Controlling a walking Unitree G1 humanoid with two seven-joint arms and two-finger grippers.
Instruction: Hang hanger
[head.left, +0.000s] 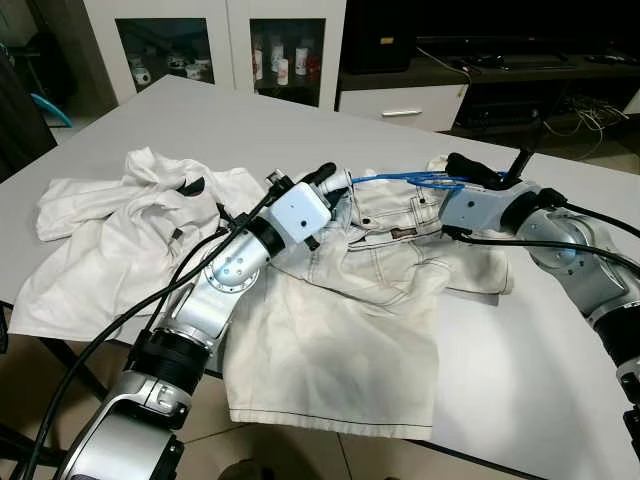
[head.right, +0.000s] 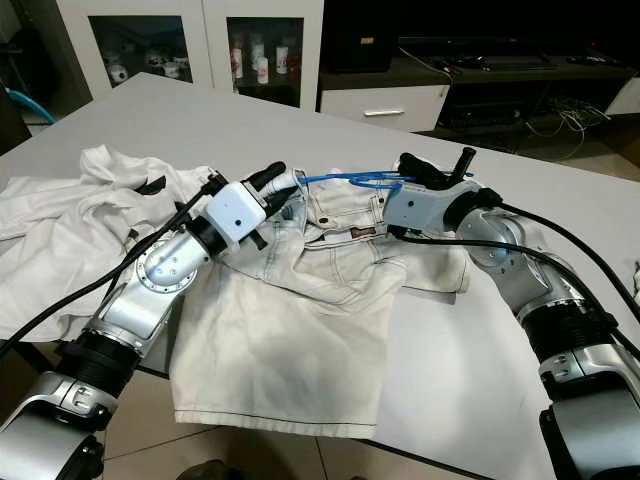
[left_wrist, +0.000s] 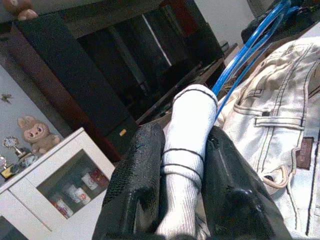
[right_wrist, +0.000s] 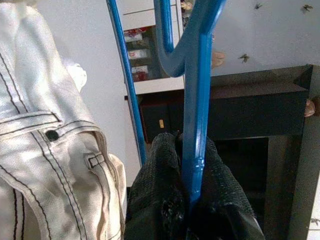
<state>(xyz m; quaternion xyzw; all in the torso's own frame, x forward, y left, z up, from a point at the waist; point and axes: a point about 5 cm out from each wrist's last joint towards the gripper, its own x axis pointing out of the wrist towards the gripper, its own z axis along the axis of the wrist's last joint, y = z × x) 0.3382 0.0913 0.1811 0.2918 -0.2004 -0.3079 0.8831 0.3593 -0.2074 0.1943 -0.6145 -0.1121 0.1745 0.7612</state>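
hanger (head.left: 405, 180): blue, centre of frame, over the jeans (head.left: 400, 245) waistband on the bench (head.left: 520, 370)
right pincer (right_wrist: 192, 200): clamped on hanger
left pincer (left_wrist: 182, 200): clamped on white-sleeved end of hanger (left_wrist: 187, 150)
risk: hanger may twist out if the waistband snags

- left arm (head.left: 215, 285): silver segments, round joint, black collar, white boxy wrist block
- right arm (head.left: 575, 255): silver, black bands
- black cables (head.left: 150, 300) along both
- jaws: textured black rubber

You have a crumpled white shirt (head.left: 130, 235) lying on the grey table (head.left: 250, 125), before a white glass-fronted cabinet (head.left: 215, 45).
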